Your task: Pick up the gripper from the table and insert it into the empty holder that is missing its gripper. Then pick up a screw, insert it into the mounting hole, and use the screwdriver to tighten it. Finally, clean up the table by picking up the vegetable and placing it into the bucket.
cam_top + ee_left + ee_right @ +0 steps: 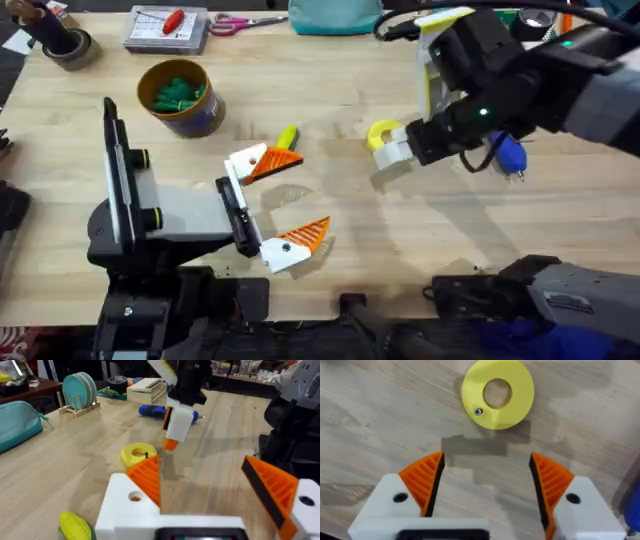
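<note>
The step in hand is judged to be the picking of the screw [478,411]. It is seen on the flat of the yellow disc [497,392], beside the disc's central hole, near the middle of the tabletop [330,90] and somewhat toward its right edge. In the left wrist view it appears to stand on end, shaft up (too small for certainty).

The right gripper [486,467] is held above the disc with its fingers spread wide and nothing between them. The screw lies just beyond the fingertips rather than between them, on the part of the ring nearest that gripper. A short advance would be needed before the fingers are brought together. The right arm is clearly the nearer one.

The left gripper [312,195] is held open and empty toward the near edge, well apart from the disc. The mounting hole [135,496] in one white finger base looks unfilled. The screwdriver [510,155] lies toward the right edge, just beside the right arm.
</note>
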`<move>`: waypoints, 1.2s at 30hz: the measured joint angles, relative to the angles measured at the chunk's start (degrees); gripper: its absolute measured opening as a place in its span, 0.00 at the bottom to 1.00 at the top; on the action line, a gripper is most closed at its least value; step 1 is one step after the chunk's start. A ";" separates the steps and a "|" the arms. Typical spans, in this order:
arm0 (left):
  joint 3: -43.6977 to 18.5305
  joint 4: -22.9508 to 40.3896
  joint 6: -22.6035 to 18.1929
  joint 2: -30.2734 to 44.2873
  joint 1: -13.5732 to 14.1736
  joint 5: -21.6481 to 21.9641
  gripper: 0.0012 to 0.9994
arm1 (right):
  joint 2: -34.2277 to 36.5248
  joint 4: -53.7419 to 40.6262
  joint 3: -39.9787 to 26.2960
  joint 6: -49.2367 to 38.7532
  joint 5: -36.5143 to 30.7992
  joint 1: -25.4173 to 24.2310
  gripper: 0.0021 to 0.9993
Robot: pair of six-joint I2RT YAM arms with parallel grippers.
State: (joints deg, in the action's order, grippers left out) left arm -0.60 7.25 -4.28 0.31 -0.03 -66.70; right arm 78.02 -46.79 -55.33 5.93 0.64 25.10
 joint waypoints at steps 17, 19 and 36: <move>0.00 0.02 0.00 -0.01 0.00 0.00 0.99 | 5.35 6.82 0.00 -0.46 -0.22 0.61 1.00; 0.00 0.02 0.00 0.01 0.00 0.00 0.99 | 6.06 8.09 0.00 -0.46 -0.24 0.61 1.00; 0.00 0.01 0.01 0.01 0.00 0.00 0.99 | 10.25 13.26 0.00 -0.90 -0.71 1.15 0.89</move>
State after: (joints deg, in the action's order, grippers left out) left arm -0.60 7.25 -4.27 0.32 -0.03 -66.70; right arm 88.28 -33.53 -55.33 5.04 -0.07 26.25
